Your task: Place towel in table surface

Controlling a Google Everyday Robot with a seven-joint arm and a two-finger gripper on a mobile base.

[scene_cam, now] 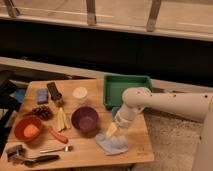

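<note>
Camera view: gripper (111, 131) is positioned at the towel's (112, 145) upper edge, near the bench (75, 156) front.
Towel is laid on the bench beside purple bowl (84, 119); an orange item (31, 131) is held in orange bowl (20, 134); grip state cannot be told.

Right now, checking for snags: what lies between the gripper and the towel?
Nothing; in the camera view the gripper hangs at the upper edge of the towel.

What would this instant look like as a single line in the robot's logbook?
pincer: low over towel | towel: lying on table, front-right of purple bowl | contact: unclear
</note>
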